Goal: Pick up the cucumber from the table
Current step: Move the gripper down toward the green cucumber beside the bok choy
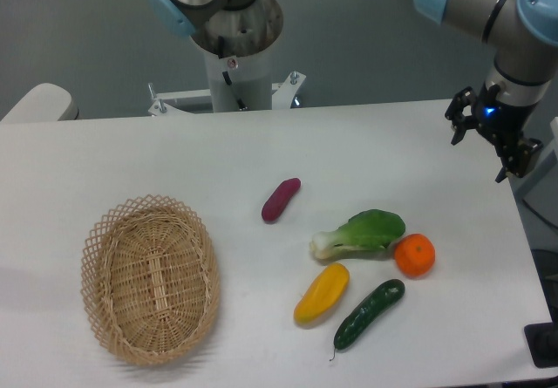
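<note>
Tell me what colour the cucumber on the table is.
Dark glossy green cucumber, clearest in the fixed camera view.

Silver arm [488, 4], light-blue joint caps

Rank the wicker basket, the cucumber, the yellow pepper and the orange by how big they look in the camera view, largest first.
1. Wicker basket, by far the largest.
2. Cucumber and yellow pepper: they look about equally long, so I won't rank one above the other.
3. Orange, the smallest.

The cucumber [369, 315] lies on the table [418, 144] near the front, right of the pepper [322, 294]; the gripper [485, 146] hangs far right, jaws apart.
</note>
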Robot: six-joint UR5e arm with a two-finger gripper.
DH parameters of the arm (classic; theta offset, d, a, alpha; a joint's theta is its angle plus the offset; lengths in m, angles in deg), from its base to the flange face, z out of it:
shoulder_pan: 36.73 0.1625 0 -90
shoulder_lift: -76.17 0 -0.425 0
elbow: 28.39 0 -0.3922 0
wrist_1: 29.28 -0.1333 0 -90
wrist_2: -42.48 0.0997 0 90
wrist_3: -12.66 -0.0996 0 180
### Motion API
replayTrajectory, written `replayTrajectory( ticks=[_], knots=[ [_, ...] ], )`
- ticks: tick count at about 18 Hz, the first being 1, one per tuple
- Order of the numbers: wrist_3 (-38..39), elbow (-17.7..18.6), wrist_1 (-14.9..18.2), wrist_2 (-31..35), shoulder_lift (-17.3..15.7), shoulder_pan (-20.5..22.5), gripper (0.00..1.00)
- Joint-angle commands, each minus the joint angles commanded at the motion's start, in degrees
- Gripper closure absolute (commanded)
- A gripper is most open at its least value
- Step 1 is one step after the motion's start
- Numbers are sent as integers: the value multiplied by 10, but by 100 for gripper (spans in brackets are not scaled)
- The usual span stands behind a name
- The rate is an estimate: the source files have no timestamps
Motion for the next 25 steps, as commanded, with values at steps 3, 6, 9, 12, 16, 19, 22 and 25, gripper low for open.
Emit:
replayTrajectory(
  ticks=[3, 6, 9, 12, 16, 19, 22, 25],
  knots=[
    [3, -1, -6, 0, 0, -3, 0],
    [39, 4, -16, -2, 2, -16, 0],
    [82, 9, -31, 0, 4, -35, 0],
    [145, 9, -40, -1, 11, -55, 0],
    [215, 9, -55, -1, 23, -80, 0],
    [280, 17, -78, 0, 32, -102, 0],
    [321, 22, -87, -1, 37, -116, 0],
    [392, 25, -95, -3, 50, -138, 0]
  ],
)
